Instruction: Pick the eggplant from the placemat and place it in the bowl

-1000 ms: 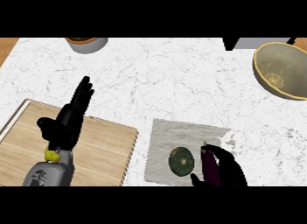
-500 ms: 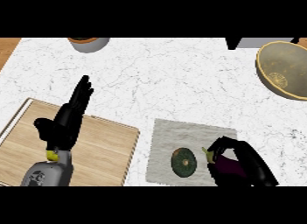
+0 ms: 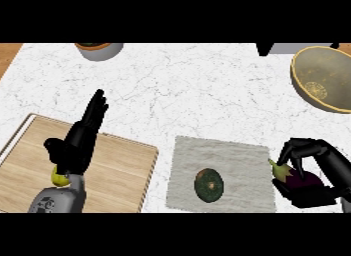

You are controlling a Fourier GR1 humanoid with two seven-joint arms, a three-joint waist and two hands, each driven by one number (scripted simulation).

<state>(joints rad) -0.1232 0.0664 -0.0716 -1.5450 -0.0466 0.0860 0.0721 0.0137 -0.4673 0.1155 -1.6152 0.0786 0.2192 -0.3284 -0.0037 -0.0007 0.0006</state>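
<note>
**Q:** At lower right of the head view, what risk does the grasp present?

**A:** The right hand (image 3: 320,172) curls round the eggplant (image 3: 294,176), which sits just off the right edge of the grey placemat (image 3: 222,172). Only the purple body and green stem show between thumb and fingers. Because much of the fruit is hidden, how squarely it is seated cannot be judged; a smooth, rounded eggplant may twist or slip on the way up. The bowl (image 3: 333,77) lies well apart, toward the upper right, so the carry is long, and a low path may strike its rim.

**Q:** How far is that hand closed?

**A:** Narrow: its fingers arch over the eggplant and enclose it, with nothing else in its grasp.

**Q:** What else appears in this view?

**A:** A dark green round item (image 3: 208,183) rests on the placemat. The left hand (image 3: 78,140) rests open, fingers straight, above the wooden cutting board (image 3: 115,167). A grey pot (image 3: 99,49) stands at the counter's far edge.
</note>
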